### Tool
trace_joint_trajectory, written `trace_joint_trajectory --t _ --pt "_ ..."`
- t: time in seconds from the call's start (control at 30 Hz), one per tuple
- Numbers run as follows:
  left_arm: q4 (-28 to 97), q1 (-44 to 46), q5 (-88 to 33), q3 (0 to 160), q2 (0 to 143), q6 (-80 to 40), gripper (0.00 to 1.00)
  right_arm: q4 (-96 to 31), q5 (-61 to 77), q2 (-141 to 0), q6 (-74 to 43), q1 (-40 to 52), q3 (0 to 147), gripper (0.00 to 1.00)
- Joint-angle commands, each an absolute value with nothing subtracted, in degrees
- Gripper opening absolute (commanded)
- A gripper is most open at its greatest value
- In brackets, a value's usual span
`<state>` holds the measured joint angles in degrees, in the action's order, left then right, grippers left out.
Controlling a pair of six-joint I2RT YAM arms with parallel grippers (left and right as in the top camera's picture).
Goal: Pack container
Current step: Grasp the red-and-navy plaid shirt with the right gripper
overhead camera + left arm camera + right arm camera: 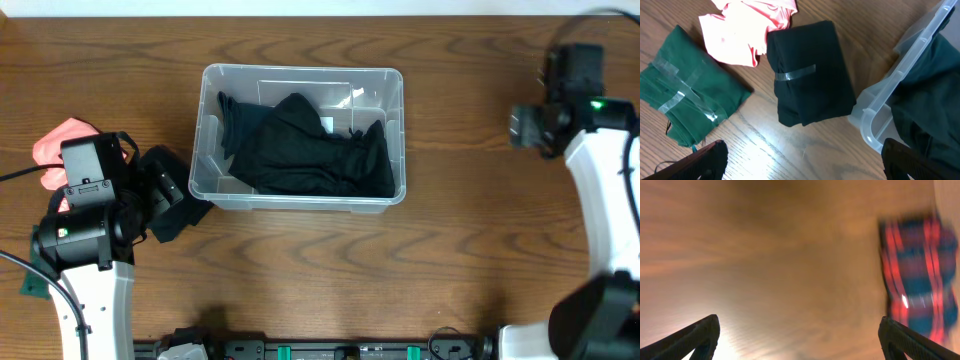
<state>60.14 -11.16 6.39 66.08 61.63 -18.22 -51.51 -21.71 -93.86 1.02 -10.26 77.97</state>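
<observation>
The clear plastic container (212, 120) stands mid-table and holds a heap of black clothing (300, 150). Its corner and rim (900, 75) show at the right of the left wrist view, with the black clothing (932, 90) inside. My left gripper (802, 167) is open and empty above bare wood, just left of the container, near a folded black bundle (810, 75) held by clear tape. In the overhead view the left gripper (165, 190) is by the container's front left corner. My right gripper (802, 347) is open and empty above bare wood at the far right (527, 125).
A pink cloth (745, 30) (60, 140) and a folded green bundle with tape (685, 95) lie left of the black bundle. A blurred red and blue plaid cloth (917, 285) lies right of my right gripper. The table's far edge runs along the top.
</observation>
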Motion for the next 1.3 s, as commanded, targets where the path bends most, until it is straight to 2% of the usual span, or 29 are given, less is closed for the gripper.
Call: trace_joint_trajectory --t 0.0,0.2,0.53,0.87,1.0,1.13,1.2,1.27 --pt "60.3 -11.4 6.6 67.0 61.3 -18.8 0.98 -50.4 -30.0 -97.7 0.3 -16.3 74.9 0.99" --pt "60.4 -11.4 6.5 67.0 61.3 -18.8 0.98 -47.6 -33.0 -105.4 1.7 -25.7 74.3 0.99" --pt "60.4 -11.4 6.6 67.0 61.3 -18.8 0.98 -40.0 -34.1 -114.0 8.7 -36.2 74.2 0.99" --pt "60.4 -11.4 6.6 67.0 61.4 -18.8 0.98 -23.6 -34.0 -119.2 20.6 -41.7 74.2 0.99" --pt "60.4 -11.4 6.6 67.0 61.3 -18.8 0.98 -18.7 -29.3 -121.3 23.2 -43.7 74.2 0.99" --pt "60.4 -11.4 6.6 67.0 61.3 -18.8 0.98 -16.7 -25.9 -123.4 23.2 -45.6 74.2 0.91" --pt "60.4 -11.4 6.6 67.0 61.3 -18.8 0.98 -16.2 -23.6 -123.9 23.2 -46.3 74.2 0.82" --pt "60.4 -11.4 6.6 67.0 61.3 -18.8 0.98 -16.2 -22.3 -124.0 23.1 -46.7 74.2 0.67"
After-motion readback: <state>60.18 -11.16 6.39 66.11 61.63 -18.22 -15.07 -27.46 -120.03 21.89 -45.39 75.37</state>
